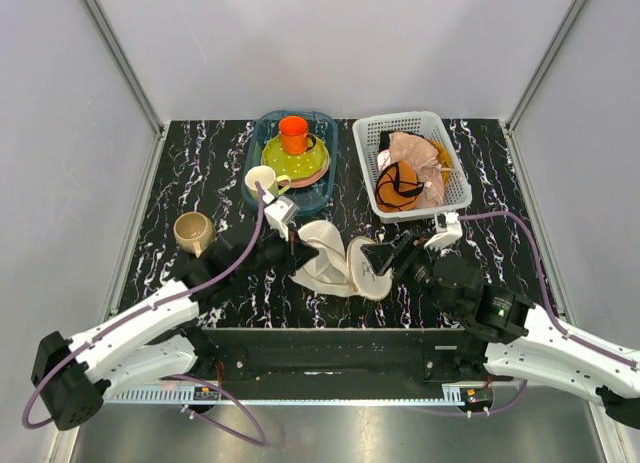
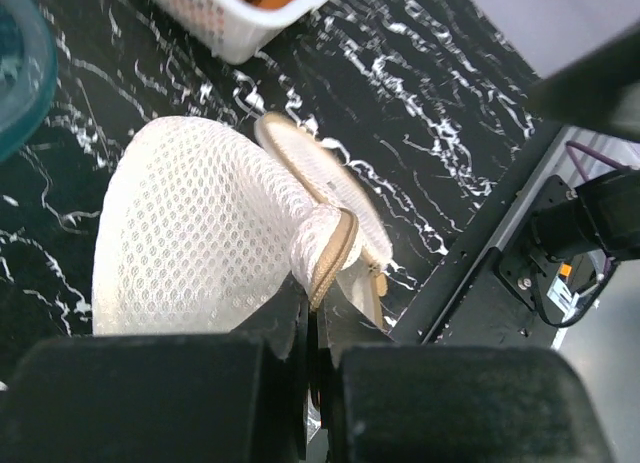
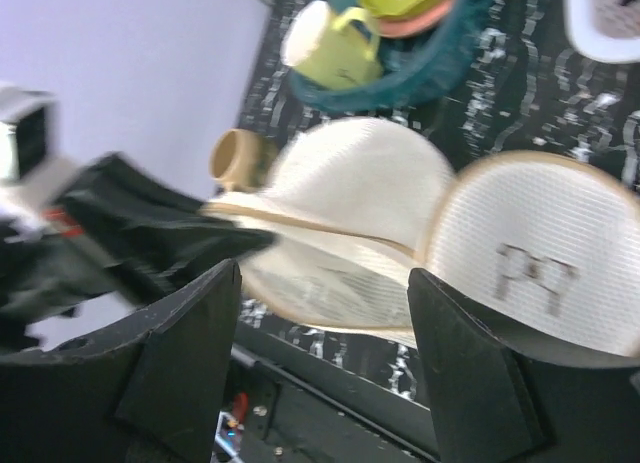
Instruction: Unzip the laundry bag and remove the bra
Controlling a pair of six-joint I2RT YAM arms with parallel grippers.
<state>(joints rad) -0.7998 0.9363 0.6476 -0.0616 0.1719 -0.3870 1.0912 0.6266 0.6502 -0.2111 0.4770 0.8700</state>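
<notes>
From above, the laundry bag is held up above the black marbled table by the left gripper, near its front edge and between the two arms. The left gripper meets the bag's left side and the right gripper sits at its right flap. The bra lies well behind the bag in the white lattice basket, beside a pale pink cloth. A teal bin of dishes stands left of the basket, and a beige cup stands alone at the left.

In the left wrist view, the left gripper is closed almost fully, its jaws pinching the tan trim of the laundry bag, whose mesh bunches up just ahead of the fingers. The basket shows at the top edge, apart from the bag.

In the right wrist view, the right gripper stands wide open and grips nothing. The laundry bag lies just ahead, its round face with the spectacles print folded open to the right. Whether either finger touches the mesh is unclear.
</notes>
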